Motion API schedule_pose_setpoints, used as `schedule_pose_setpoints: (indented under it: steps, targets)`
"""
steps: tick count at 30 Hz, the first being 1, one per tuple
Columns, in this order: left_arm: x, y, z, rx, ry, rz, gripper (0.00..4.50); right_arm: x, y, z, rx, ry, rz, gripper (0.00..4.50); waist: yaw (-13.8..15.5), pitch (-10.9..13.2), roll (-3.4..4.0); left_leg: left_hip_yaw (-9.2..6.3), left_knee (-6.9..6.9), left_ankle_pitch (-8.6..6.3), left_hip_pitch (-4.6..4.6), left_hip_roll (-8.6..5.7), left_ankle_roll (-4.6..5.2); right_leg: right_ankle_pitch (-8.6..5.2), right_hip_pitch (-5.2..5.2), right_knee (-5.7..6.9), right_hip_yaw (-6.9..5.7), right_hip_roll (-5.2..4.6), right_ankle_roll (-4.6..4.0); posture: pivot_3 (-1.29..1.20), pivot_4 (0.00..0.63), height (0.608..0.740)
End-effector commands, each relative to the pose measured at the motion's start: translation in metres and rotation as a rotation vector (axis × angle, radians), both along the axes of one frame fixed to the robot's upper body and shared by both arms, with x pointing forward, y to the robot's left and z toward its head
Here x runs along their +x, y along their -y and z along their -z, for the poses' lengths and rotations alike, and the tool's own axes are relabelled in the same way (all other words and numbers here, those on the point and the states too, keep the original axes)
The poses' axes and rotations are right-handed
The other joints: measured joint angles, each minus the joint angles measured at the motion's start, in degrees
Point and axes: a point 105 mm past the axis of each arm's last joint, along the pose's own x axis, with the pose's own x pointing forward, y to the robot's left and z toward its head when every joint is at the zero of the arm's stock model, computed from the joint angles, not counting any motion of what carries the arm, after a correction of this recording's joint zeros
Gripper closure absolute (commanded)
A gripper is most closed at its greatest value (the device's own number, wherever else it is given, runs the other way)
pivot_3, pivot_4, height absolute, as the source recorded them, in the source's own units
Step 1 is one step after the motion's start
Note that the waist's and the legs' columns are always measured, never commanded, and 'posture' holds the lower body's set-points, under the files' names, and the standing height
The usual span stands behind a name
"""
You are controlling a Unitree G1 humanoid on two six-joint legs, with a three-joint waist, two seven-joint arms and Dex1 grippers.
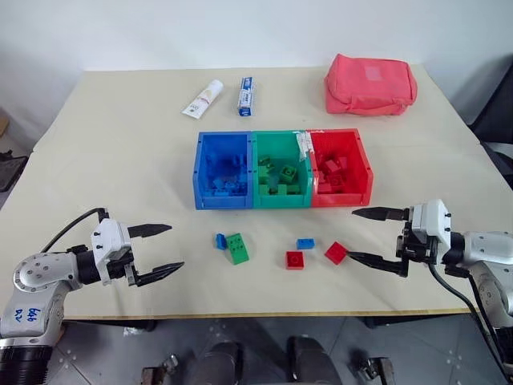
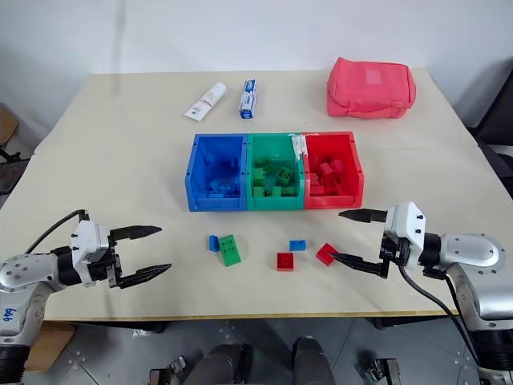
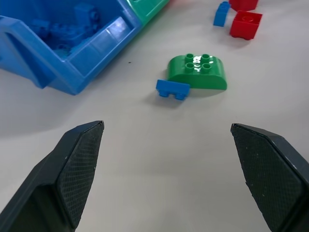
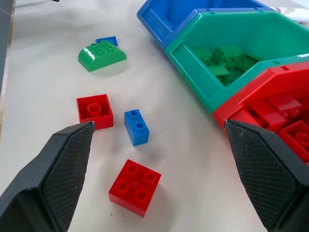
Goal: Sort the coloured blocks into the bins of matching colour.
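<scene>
Five loose blocks lay on the table [image 1: 104,144] in front of the bins, none of them in my grip. From my left to my right: a small blue block [image 1: 220,241] touching or just beside the larger green block [image 1: 236,248], then a red block [image 1: 295,260], a second blue block [image 1: 305,243] slightly farther back, and a second red block [image 1: 336,253] turned at an angle. The three joined bins stood in a row behind them, blue bin [image 1: 200,172], green bin [image 1: 280,200] and red bin [image 1: 365,172], each already holding bricks of its own colour. My left gripper [image 1: 164,249] hung above the left part of the table, well apart from the blue-and-green pair, jaws spread wide with nothing between them. My right gripper [image 1: 370,236] hung near the angled red block, not touching it, jaws likewise spread wide and empty. Beyond the bins lay a white tube [image 1: 203,99] and a blue-and-white tube [image 1: 246,96] side by side, and a pink-red pouch [image 1: 370,84] sat toward the far right corner.
</scene>
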Motion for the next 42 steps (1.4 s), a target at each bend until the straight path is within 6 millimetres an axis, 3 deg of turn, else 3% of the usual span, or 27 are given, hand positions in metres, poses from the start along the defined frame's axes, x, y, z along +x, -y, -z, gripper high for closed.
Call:
schedule_pose_setpoints:
  steps: [1, 4, 11, 14, 21, 27, 34, 37, 42]
  targets:
    - [0.001, 0.010, -0.009, -0.020, 0.026, 0.016, 0.03, -0.006, 0.005, -0.008, 0.005, 0.034, 0.015, 0.00, 0.2, 0.0, 0.00, 0.00, 0.00, 0.00, 0.00, 0.00, 0.00, 0.00, 0.00, 0.00, 0.00, 0.00, 0.00, 0.00, 0.150, 0.740]
    - [-0.003, 0.031, -0.011, -0.064, 0.003, 0.080, 0.03, -0.010, 0.025, -0.009, -0.026, 0.032, 0.087, 0.00, 0.7, 0.0, 0.00, -0.01, 0.02, -0.01, -0.01, -0.04, 0.01, 0.00, 0.03, 0.00, 0.01, -0.01, 0.00, 0.00, 0.150, 0.740]
    - [-0.017, 0.105, -0.016, -0.082, 0.045, 0.339, 0.03, -0.028, 0.087, 0.006, -0.165, -0.049, 0.273, 0.00, 1.7, 0.0, -0.01, -0.03, 0.10, -0.04, 0.02, -0.04, 0.05, 0.00, 0.16, -0.08, 0.00, 0.04, 0.00, 0.00, 0.150, 0.740]
    - [-0.023, 0.125, -0.015, -0.057, 0.069, 0.456, 0.03, -0.034, 0.098, 0.016, -0.197, -0.099, 0.307, 0.00, 1.6, 0.0, -0.01, 0.00, 0.09, -0.03, 0.05, -0.05, 0.05, 0.00, 0.18, -0.08, -0.03, 0.09, 0.01, 0.00, 0.150, 0.740]
    - [-0.019, 0.123, -0.017, -0.046, 0.051, 0.484, 0.03, -0.025, 0.060, 0.016, -0.148, -0.112, 0.229, 0.00, 0.1, 0.0, 0.03, 0.17, 0.05, -0.04, 0.15, 0.14, -0.02, 0.03, 0.15, -0.04, 0.02, 0.15, -0.04, 0.00, 0.150, 0.740]
    - [-0.015, 0.109, -0.016, -0.043, 0.037, 0.441, 0.03, -0.006, 0.011, 0.039, -0.093, -0.280, 0.256, 0.00, 0.3, 0.0, 0.02, 0.04, 0.10, -0.05, 0.09, 0.14, -0.03, 0.03, 0.15, -0.08, 0.02, 0.11, -0.05, 0.00, 0.150, 0.740]
    - [-0.014, 0.096, -0.015, -0.027, 0.049, 0.384, 0.03, 0.003, -0.004, 0.067, -0.130, -0.325, 0.312, 0.00, 1.4, 0.0, -0.01, -0.05, 0.10, -0.06, 0.04, 0.06, -0.03, 0.03, 0.14, -0.12, 0.00, 0.09, -0.05, 0.00, 0.150, 0.740]
    - [-0.016, 0.090, -0.016, -0.028, 0.059, 0.351, 0.00, 0.005, -0.007, 0.071, -0.123, -0.324, 0.307, 0.69, 0.9, -0.1, -0.14, -0.02, 0.10, -0.06, 0.09, 0.12, -0.05, 0.04, 0.16, -0.11, 0.00, 0.11, -0.07, 0.00, 0.150, 0.740]
    - [-0.015, 0.088, -0.018, -0.043, 0.063, 0.329, 0.00, 0.009, -0.007, 0.067, -0.114, -0.286, 0.302, 2.39, 0.9, -0.1, -0.16, -0.03, 0.10, -0.06, 0.10, 0.14, -0.07, 0.05, 0.17, -0.10, 0.00, 0.13, -0.09, 0.00, 0.150, 0.740]
